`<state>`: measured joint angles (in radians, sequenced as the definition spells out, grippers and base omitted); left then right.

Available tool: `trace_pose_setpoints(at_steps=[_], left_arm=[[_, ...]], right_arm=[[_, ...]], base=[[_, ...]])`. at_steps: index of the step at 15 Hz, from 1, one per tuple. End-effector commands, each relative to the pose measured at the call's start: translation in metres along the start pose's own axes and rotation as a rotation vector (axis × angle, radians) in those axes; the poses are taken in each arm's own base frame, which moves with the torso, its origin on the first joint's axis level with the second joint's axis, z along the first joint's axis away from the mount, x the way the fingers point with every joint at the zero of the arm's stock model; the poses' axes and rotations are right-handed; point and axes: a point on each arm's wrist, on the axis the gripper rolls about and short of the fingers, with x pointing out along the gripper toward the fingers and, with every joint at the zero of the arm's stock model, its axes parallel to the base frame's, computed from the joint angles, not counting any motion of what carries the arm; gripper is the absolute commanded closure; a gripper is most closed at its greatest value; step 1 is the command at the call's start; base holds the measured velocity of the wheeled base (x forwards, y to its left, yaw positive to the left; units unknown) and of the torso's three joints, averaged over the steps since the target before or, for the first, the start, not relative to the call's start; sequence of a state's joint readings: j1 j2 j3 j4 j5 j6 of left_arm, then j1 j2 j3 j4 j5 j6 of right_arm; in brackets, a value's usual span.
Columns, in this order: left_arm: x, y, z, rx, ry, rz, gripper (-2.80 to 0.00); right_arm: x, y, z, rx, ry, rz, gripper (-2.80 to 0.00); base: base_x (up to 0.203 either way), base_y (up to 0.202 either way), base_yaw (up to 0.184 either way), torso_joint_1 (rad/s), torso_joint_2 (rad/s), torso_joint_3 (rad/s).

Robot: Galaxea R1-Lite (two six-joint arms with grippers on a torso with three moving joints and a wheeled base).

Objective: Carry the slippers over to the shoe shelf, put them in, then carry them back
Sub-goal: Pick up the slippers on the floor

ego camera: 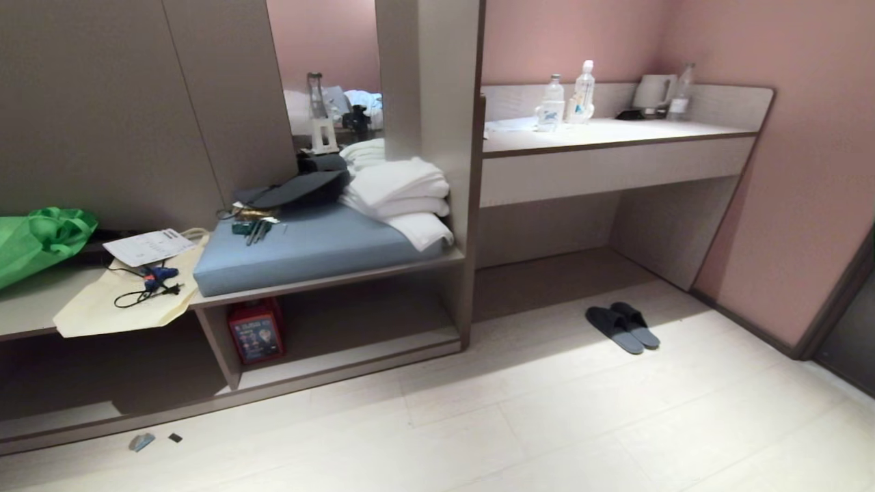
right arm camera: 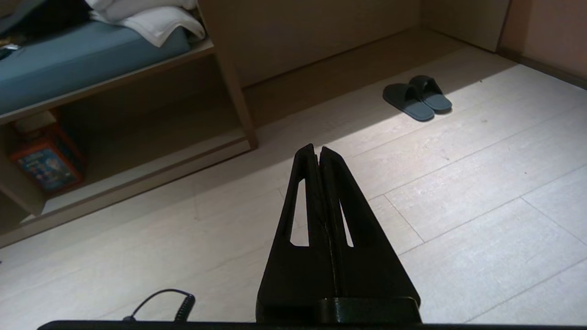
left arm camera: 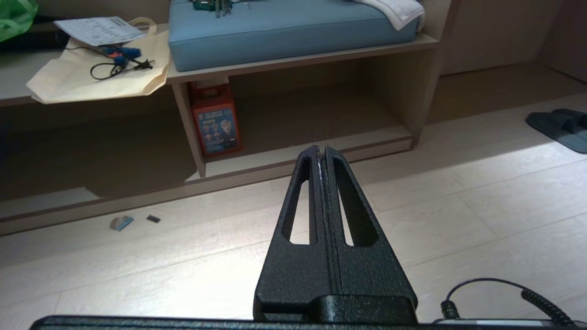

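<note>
The slippers point(ego camera: 623, 327) lie side by side and touching on the pale plank floor point(ego camera: 547, 424), out to the right of the shoe shelf point(ego camera: 355, 328) and in front of the desk recess point(ego camera: 547, 232), so I judge the first step, fetching them, is not yet begun. My left gripper point(left arm camera: 323, 153) and right gripper point(right arm camera: 316, 153) both hang over bare floor with fingers pressed together and nothing in them, well apart from the pair. Next I would need to drive the base toward the slippers, spread the right fingers and come down on them; the cubby, under the blue-grey seat cushion point(ego camera: 307, 249), has a red box point(ego camera: 257, 331) at its left end, so I would aim for the free space to the right of it.
</note>
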<state>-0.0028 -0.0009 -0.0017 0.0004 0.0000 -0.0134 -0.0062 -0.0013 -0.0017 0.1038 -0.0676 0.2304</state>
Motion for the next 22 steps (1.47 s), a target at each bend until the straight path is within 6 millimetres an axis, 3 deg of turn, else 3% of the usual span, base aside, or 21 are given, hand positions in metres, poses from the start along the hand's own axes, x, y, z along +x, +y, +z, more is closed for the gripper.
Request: trace_pose_setpoints(at_steps=[1,22], left_arm=[[0.0,0.0,0.0,0.0,-0.001,0.0,0.0],[0.0,0.0,0.0,0.0,-0.001,0.0,0.0]], right_arm=[[0.0,0.0,-0.0001,0.001,0.0,0.0,0.0],[0.0,0.0,-0.0001,0.001,0.0,0.0,0.0]], base=[[0.196,0.0,0.003,0.002,0.0,0.002],[0.195,0.0,0.0,0.002,0.0,0.001]])
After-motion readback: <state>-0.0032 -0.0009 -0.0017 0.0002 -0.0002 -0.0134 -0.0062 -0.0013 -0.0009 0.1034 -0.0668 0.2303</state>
